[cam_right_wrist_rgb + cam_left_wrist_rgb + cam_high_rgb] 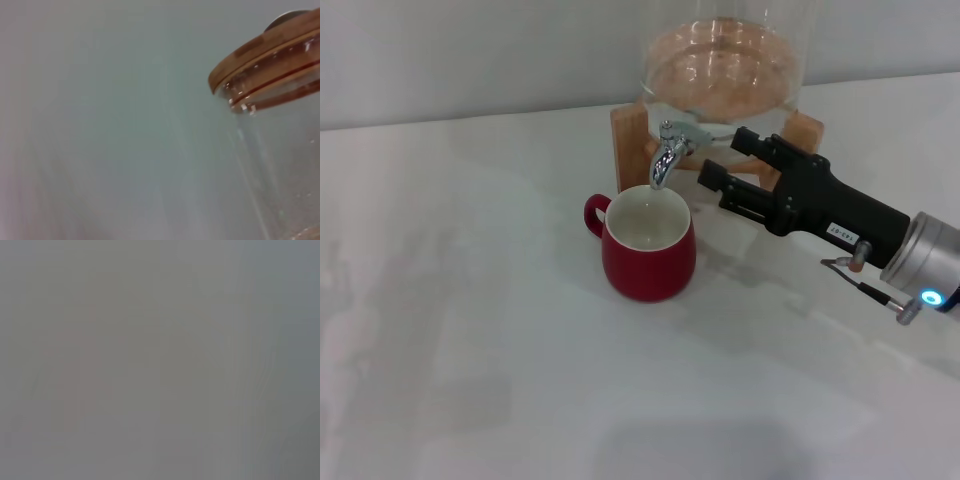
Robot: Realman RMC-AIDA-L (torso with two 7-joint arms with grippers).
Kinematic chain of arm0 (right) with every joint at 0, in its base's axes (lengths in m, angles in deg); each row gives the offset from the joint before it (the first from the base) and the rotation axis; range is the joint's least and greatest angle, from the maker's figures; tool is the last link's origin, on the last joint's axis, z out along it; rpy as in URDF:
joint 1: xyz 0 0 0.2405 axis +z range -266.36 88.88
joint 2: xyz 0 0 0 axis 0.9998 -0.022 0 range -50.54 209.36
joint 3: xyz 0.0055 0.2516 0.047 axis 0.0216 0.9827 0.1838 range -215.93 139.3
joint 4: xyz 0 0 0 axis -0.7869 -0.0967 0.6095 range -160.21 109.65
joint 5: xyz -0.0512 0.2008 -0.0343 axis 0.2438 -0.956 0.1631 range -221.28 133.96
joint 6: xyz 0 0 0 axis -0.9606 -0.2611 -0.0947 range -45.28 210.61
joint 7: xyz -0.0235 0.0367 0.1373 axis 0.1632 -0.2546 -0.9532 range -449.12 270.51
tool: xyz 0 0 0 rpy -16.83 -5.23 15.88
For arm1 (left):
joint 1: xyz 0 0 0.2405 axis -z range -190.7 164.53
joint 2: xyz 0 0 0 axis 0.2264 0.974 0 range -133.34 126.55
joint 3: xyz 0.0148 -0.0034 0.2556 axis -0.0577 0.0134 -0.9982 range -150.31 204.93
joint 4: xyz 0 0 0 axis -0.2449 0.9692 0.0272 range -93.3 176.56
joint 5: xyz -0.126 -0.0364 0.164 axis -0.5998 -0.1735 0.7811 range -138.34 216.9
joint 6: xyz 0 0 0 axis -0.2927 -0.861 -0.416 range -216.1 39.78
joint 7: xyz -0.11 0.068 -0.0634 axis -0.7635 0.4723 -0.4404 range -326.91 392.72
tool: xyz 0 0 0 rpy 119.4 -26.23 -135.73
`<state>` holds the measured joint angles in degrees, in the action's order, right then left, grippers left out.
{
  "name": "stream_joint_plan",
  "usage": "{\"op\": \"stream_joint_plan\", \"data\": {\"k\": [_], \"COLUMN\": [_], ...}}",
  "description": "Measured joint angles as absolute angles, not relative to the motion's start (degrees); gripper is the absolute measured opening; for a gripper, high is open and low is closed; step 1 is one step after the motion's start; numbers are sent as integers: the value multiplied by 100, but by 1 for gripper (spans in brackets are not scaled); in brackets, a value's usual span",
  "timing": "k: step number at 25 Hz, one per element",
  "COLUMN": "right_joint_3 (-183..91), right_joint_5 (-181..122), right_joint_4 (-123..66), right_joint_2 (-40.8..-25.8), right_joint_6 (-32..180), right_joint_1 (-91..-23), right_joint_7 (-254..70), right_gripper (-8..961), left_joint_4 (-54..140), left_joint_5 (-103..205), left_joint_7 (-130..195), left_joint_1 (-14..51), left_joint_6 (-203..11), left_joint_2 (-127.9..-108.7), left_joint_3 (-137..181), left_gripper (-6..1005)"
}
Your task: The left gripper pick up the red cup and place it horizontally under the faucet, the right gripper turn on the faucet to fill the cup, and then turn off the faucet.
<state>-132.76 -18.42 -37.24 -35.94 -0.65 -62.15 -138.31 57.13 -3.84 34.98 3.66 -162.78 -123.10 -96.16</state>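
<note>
Under the faucet (667,152), the red cup (648,245) stands upright on the table (470,330); just right, the right gripper (728,162) hovers, jaws parted, empty. Judged: lever-turning step; next, close onto the lever.

Looks like a bare test bench in a lab rather than a lived-in kitchen: plain white table (470,330) under a blank pale wall (470,60), nothing homely around. At twelve o'clock, a glass jar (720,60) in a wooden stand (628,140), capped by a wooden lid (265,45). At three o'clock, a robot arm's silver wrist (925,255) with a blue light.
</note>
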Motion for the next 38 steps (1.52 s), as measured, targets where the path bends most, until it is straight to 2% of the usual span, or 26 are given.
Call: {"op": "stream_joint_plan", "data": {"k": [26, 38], "right_joint_3": [-13612, -13731], "right_joint_5": [-1844, -1843], "right_joint_4": [-4028, -4092], "right_joint_2": [-3608, -3634], "right_joint_6": [27, 34], "right_joint_1": [-6158, -6167], "right_joint_7": [-13958, -13974], "right_gripper": [833, 833], "left_joint_4": [5692, 5692], "left_joint_5": [-375, -405], "left_joint_7": [3454, 3414], "left_joint_1": [326, 357], "left_joint_6": [-16275, -16192], "left_joint_2": [-12310, -12310], "left_joint_3": [-9618, -9618], "left_gripper": [470, 584]}}
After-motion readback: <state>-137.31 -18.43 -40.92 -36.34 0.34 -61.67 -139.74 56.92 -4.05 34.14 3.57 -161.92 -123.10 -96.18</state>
